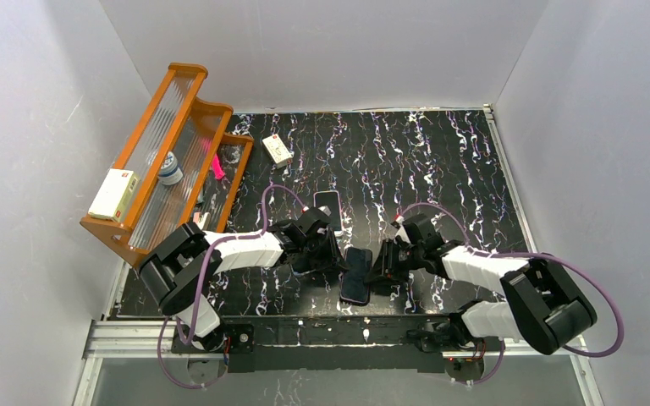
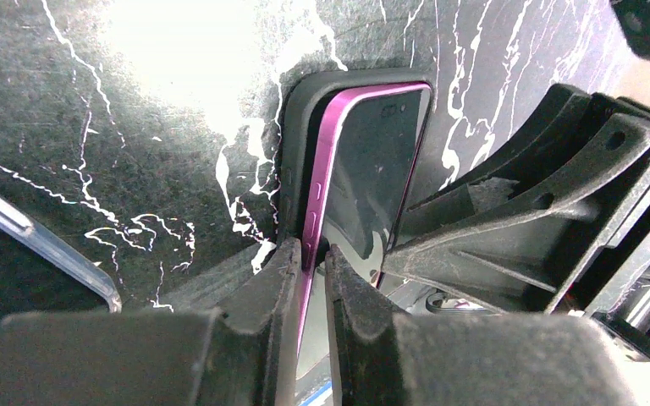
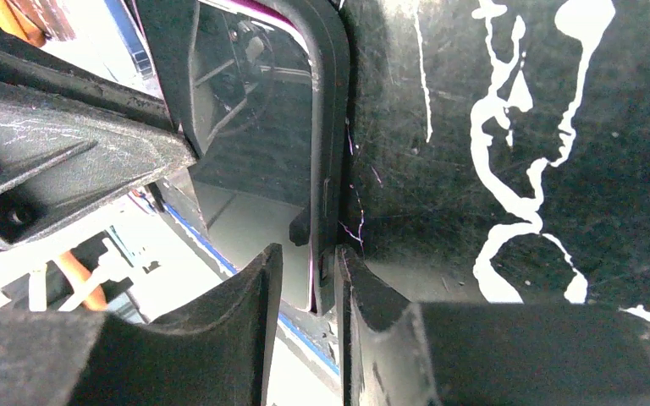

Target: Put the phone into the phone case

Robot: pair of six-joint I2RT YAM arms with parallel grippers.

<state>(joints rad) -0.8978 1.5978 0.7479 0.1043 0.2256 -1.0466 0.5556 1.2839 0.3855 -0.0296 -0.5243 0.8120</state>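
pressing the phone [image 2: 372, 178] down into the case [image 2: 296, 144] looks like the step in hand, and it seems well along. in the left wrist view the phone's far end sits inside the dark rim, but its pink side rides up above the case wall along the near stretch, so that long edge is probably not yet snapped in.

the left fingers [image 2: 264, 296] are almost together, pinching that pink edge with the case wall. the right fingers [image 3: 368, 300] straddle the opposite wall of the case [image 3: 332, 127] with a narrow gap. one touches the outside of the wall, but i cannot tell whether they truly clamp it.

from above, the phone [image 1: 357, 275] lies between the two wrists, close to the near edge of the surface [image 1: 440, 169]. what is left, by my reading, is seating the raised side and letting go.

room is tight. both wrists crowd the long sides, and the near edge leaves little space to slide toward the bases. a second dark slab [image 1: 327, 203] lies just behind the left wrist. the orange shelf [image 1: 169, 161] and small box [image 1: 278, 150] stand well apart. the far half of the surface is the freer way to move.
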